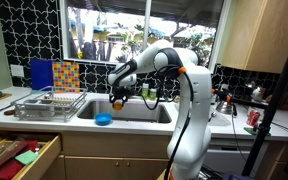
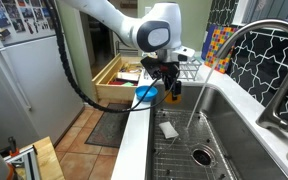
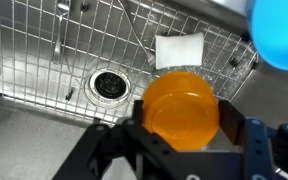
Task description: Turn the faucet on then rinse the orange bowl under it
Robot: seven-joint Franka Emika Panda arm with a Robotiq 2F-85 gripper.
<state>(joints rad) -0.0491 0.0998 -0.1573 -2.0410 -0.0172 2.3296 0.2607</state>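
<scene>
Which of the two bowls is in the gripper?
The small orange bowl, held by the gripper above the sink; the larger blue bowl sits apart, ungripped.

The pale surface carried a wire dish rack and a blue bowl at the front edge of the sink. Inside, a white pad lay two o'clock from the drain.

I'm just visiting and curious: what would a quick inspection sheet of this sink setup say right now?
Surface: steel sink with wire grid and drain.
Job's things: faucet arched above the basin; orange bowl held over it.
Clutter: blue bowl on the counter edge, white sponge on the grid, dish rack.
Gripper: gripper shut on the orange bowl.
Cables: dark hose along the arm.
Surroundings: window, open drawer.
</scene>
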